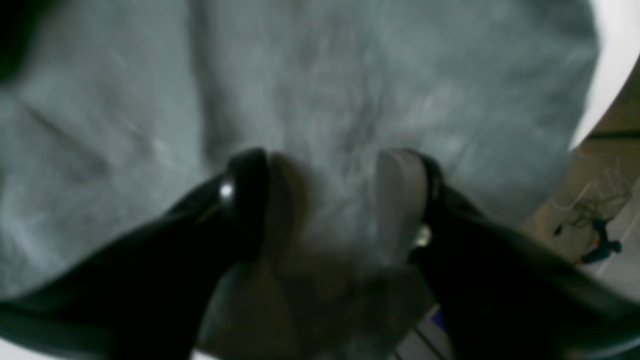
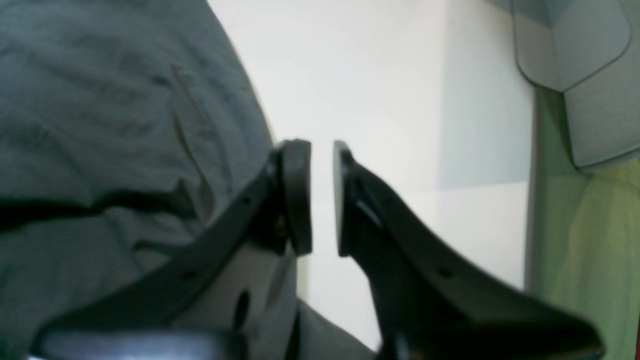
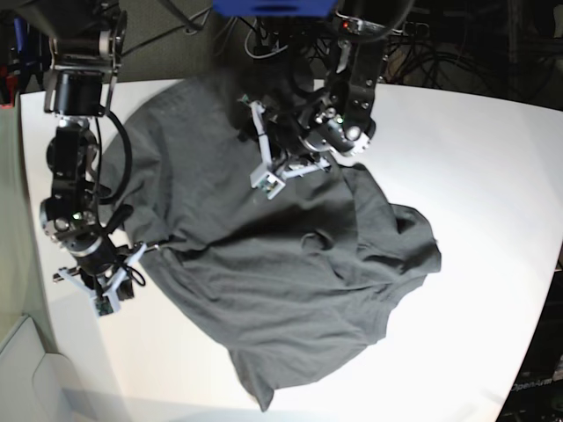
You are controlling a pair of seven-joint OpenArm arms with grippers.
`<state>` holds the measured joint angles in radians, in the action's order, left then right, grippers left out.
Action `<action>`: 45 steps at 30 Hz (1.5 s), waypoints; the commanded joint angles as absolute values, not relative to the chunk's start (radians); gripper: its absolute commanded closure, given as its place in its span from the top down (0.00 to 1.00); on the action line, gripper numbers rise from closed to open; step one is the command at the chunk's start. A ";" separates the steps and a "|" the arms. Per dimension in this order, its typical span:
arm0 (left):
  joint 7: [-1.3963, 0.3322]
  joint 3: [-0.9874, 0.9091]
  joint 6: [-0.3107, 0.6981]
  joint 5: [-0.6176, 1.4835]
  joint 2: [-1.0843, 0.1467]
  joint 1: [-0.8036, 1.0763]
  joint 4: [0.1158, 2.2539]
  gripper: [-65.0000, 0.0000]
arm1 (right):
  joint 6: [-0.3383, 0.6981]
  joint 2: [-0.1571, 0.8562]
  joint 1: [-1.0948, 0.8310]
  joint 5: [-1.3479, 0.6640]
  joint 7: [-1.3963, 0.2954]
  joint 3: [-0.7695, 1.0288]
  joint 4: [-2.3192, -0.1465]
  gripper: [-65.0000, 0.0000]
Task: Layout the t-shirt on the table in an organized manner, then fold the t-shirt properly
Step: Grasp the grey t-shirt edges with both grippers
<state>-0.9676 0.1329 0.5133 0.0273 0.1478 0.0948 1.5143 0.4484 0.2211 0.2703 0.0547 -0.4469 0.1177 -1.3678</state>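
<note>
The dark charcoal t-shirt (image 3: 281,272) lies crumpled and wrinkled across the middle of the white table (image 3: 475,176). My left gripper (image 3: 266,171) hovers above the shirt's far part. In the left wrist view its fingers (image 1: 250,200) stand apart, so the left gripper (image 1: 330,165) is open, held above the grey t-shirt (image 1: 350,75), with cloth lying between the fingers. My right gripper (image 3: 101,294) hangs beside the shirt's left edge. Close up, the right gripper (image 2: 322,150) shows only a narrow empty slit, with the t-shirt (image 2: 100,100) to its left and bare table (image 2: 375,75) behind.
Black cables (image 3: 422,53) hang behind the table's far edge. The table's left edge runs close to my right gripper, with greenish floor (image 2: 575,250) and a pale grey object (image 2: 575,45) beyond it. In the left wrist view the table rim (image 1: 615,40) shows at top right.
</note>
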 commanded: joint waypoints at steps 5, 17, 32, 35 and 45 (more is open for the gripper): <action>-0.978 0.134 0.397 0.007 0.097 0.033 1.426 0.14 | 0.446 0.246 0.298 0.048 -0.421 0.122 -1.385 0.10; -0.980 -0.062 0.361 0.004 -0.252 -0.016 1.411 0.07 | 0.446 0.239 0.300 0.048 -0.415 0.119 -1.385 0.10; -0.975 -0.334 0.363 -0.001 -0.490 -0.122 1.411 0.07 | 0.498 0.070 0.294 0.051 -0.423 0.091 -1.382 0.10; -0.980 -0.420 0.363 0.004 -0.493 -0.133 1.434 0.07 | 0.611 0.051 0.289 0.053 -0.423 0.021 -1.382 0.10; -1.167 -0.447 0.483 -0.001 -0.369 0.028 1.673 0.07 | 0.698 -0.010 0.420 0.053 -0.414 -0.159 -1.187 0.10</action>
<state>-1.1744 -0.4431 0.4938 0.0082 -0.3492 0.0433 1.6566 0.7036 -0.0143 0.3851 0.0643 -0.4351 -0.1642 -1.1728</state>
